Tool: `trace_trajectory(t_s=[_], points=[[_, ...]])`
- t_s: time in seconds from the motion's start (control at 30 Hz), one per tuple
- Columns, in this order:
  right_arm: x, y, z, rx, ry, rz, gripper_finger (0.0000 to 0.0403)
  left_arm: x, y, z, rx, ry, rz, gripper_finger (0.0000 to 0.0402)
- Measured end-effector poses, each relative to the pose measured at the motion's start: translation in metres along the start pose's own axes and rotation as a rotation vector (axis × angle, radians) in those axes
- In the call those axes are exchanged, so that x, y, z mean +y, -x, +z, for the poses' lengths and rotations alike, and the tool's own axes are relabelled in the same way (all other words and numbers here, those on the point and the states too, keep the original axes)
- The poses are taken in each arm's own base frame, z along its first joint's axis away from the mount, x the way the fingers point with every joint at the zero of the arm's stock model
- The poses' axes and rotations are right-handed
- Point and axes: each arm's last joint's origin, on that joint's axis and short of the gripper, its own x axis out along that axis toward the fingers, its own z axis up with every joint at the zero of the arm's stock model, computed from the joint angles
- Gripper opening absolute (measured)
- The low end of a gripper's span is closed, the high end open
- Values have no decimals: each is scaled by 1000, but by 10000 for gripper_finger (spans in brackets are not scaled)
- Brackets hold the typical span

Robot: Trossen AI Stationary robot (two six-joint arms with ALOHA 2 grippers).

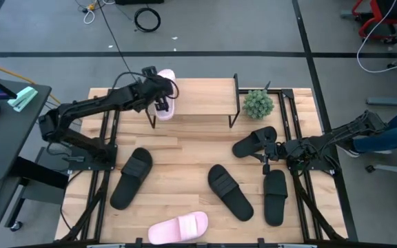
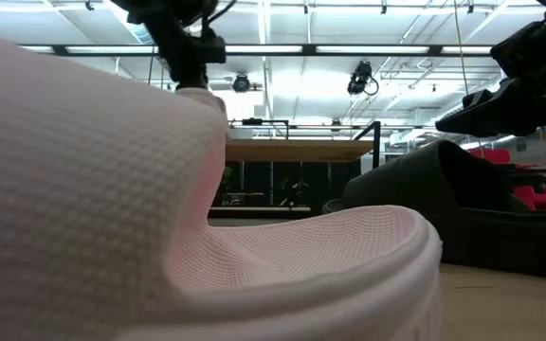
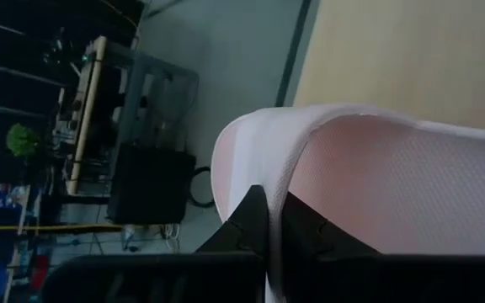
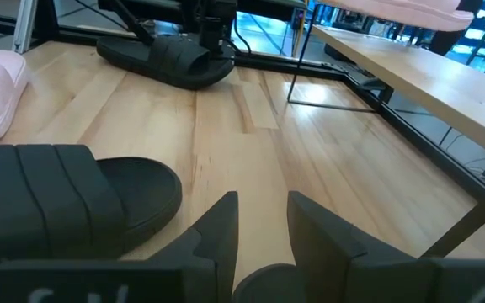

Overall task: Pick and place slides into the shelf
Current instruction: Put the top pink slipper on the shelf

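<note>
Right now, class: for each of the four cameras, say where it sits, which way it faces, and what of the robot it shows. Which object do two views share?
High view: overhead, facing down; both arms, shelf.
Low view: tabletop level, behind pink slide on the table; arms overhead.
Left wrist view: left gripper shut on held pink slide.
Right wrist view: right gripper open, over table beside black slide.
Shared: held pink slide, also in high view.

No text, label or number seems legible on anything here.
</note>
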Motion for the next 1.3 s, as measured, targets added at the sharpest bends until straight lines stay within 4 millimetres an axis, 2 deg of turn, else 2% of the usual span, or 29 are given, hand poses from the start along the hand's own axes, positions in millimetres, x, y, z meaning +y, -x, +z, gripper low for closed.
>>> trace_trajectory(t_s=[0.17, 0.5, 0.97, 1.3], points=[[0, 0, 0, 0, 0, 0, 110, 5, -5, -14, -89, 29, 6, 12], [0, 0, 0, 0, 0, 0, 110, 2, -32, -46, -36, 89, 25, 12], [0, 0, 0, 0, 1, 0, 110, 4, -36, -50, -36, 83, 48, 18], [0, 0, 0, 0, 1, 0, 110, 2, -36, -52, -11, 68, 33, 54]])
